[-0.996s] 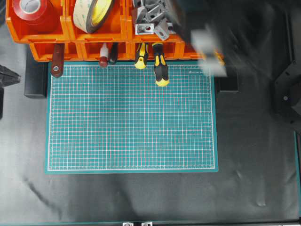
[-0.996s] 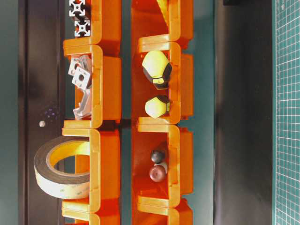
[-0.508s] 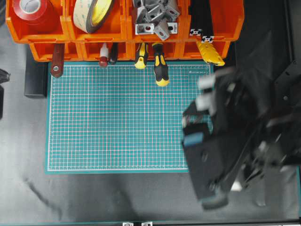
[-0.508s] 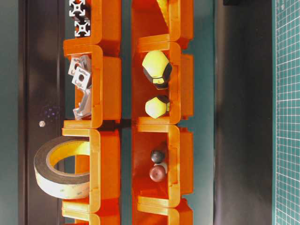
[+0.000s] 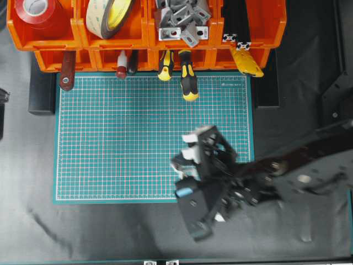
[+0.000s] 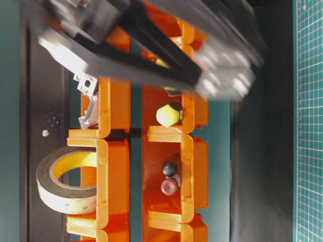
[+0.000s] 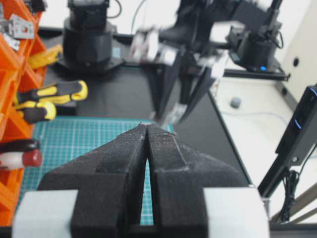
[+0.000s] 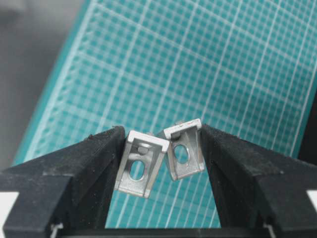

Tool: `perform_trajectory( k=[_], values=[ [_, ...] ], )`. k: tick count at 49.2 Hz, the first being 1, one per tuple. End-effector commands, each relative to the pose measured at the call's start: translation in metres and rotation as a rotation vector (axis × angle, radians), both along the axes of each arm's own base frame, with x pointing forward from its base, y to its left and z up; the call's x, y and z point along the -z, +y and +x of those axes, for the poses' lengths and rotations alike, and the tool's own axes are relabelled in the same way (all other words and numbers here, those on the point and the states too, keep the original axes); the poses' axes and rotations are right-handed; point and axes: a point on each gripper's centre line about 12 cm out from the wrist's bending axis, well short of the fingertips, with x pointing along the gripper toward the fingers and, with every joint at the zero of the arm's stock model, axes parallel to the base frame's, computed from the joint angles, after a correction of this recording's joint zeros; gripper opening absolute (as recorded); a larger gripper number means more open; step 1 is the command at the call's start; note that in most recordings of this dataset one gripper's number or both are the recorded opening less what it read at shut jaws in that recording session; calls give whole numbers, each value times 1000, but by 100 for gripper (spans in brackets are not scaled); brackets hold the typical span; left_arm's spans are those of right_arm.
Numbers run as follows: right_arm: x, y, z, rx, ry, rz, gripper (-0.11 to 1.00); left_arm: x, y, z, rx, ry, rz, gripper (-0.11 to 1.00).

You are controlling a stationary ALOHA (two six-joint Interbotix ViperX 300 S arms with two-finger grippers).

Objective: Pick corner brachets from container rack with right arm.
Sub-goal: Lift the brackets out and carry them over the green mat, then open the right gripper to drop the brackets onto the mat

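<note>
Two silver corner brachets [image 8: 141,163] [image 8: 184,151] sit side by side between the black fingers of my right gripper [image 8: 162,130], which is shut on them, above the green mat [image 8: 208,59]. From overhead, the right arm reaches in from the right and its gripper [image 5: 205,152] hangs over the mat's lower right part. More corner brachets [image 5: 179,19] lie heaped in an upper bin of the orange container rack [image 5: 138,38]. My left gripper [image 7: 147,126] is shut with nothing in it and faces the right arm [image 7: 178,74].
Tape rolls [image 5: 107,14] and black slotted bars [image 5: 234,22] fill other upper bins. Screwdriver handles [image 5: 187,80] stick out of the lower bins over the mat's [image 5: 121,138] far edge. The right arm blurs across the table-level view [image 6: 151,50].
The right arm has swung from the bracket bin, out to the right, then in over the mat's lower right. The left gripper has slipped almost out of the overhead view.
</note>
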Motion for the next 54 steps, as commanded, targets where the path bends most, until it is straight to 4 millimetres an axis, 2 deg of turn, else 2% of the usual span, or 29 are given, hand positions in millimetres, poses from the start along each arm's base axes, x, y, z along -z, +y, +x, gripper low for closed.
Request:
perform_trajectory(
  k=[1, 11, 19, 54],
  values=[
    [7, -7, 14, -18, -43, 11, 52, -12, -1, 2, 4, -22, 0, 0],
    [55, -14, 28, -27, 10, 15, 52, -7, -1, 4, 3, 16, 5, 0],
    [73, -15, 35, -35, 21, 30, 52, -6, -2, 11, 5, 47, 16, 0],
    [75, -39, 42, 28, 19, 47, 52, -7, -2, 11, 5, 48, 20, 0]
  ],
)
